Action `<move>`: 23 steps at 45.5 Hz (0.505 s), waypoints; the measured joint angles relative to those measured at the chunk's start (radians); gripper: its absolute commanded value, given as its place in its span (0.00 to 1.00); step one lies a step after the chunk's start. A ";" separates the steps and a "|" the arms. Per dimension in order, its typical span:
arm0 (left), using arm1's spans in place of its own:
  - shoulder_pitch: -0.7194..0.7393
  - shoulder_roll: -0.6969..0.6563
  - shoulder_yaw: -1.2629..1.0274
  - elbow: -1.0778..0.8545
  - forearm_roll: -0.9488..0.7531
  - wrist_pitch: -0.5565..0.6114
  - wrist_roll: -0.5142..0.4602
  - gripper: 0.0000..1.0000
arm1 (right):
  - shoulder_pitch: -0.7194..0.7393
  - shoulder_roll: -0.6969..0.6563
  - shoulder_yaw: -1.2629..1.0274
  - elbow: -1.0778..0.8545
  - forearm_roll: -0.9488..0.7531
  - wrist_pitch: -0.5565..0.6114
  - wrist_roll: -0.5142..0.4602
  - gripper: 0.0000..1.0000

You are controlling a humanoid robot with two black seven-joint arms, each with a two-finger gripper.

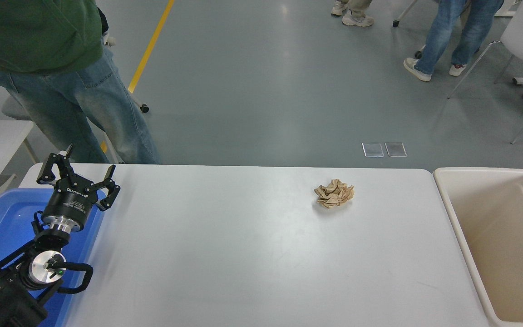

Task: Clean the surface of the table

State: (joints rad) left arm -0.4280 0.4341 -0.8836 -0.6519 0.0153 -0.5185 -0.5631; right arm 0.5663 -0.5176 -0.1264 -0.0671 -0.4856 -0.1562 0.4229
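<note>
Left gripper (79, 170) spread — crumpled brown paper (334, 193)

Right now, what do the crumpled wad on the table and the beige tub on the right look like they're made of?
The crumpled wad looks like brown kraft-type paper: matte tan, with sharp creases and folds. The beige tub seems to be moulded plastic: smooth, slightly glossy walls, a rounded rolled rim and one even colour. Neither can be confirmed by look alone.

Lab or test hall: grey sealed floor (261, 81), yellow floor line (150, 47), people standing beyond my desk (225, 245).
</note>
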 measured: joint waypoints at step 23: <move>0.000 0.000 0.000 0.000 0.000 0.000 0.002 0.99 | 0.000 -0.007 0.003 -0.001 0.101 0.004 -0.005 1.00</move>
State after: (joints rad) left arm -0.4280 0.4341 -0.8836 -0.6519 0.0153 -0.5185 -0.5614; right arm 0.5659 -0.5250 -0.1230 -0.0677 -0.3843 -0.1525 0.4183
